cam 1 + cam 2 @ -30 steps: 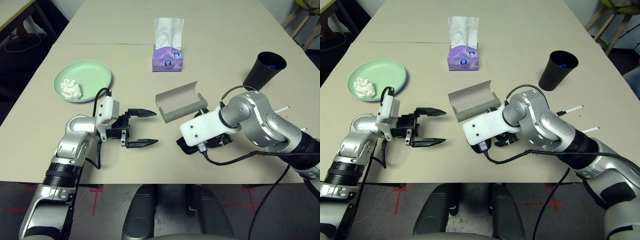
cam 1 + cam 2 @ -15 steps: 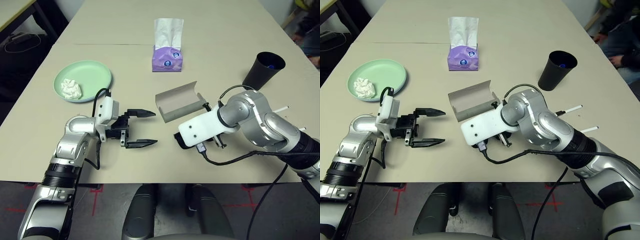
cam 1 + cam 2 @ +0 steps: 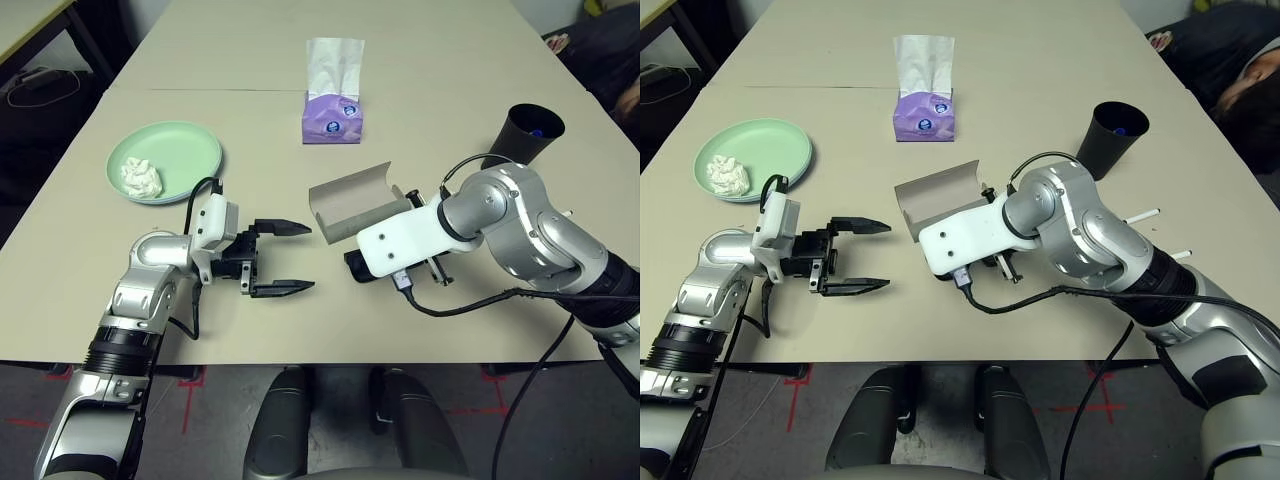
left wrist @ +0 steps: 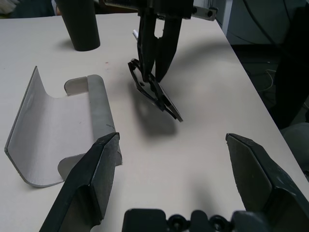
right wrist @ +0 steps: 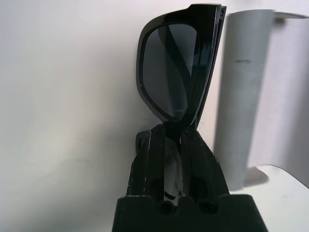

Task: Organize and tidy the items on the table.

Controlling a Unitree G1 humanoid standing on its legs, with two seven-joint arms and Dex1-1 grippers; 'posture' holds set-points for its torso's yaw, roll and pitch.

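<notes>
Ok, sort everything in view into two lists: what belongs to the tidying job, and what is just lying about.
Job:
sunglasses, held in right fingers
glasses case, open
mint plate
crumpled tissue
black cup
white pen

Lying about:
purple tissue box

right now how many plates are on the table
1. A green plate sits on the table near its left edge, beyond the open left gripper, with a crumpled tissue on it. Another could be stacked under it; I can't tell.
</notes>
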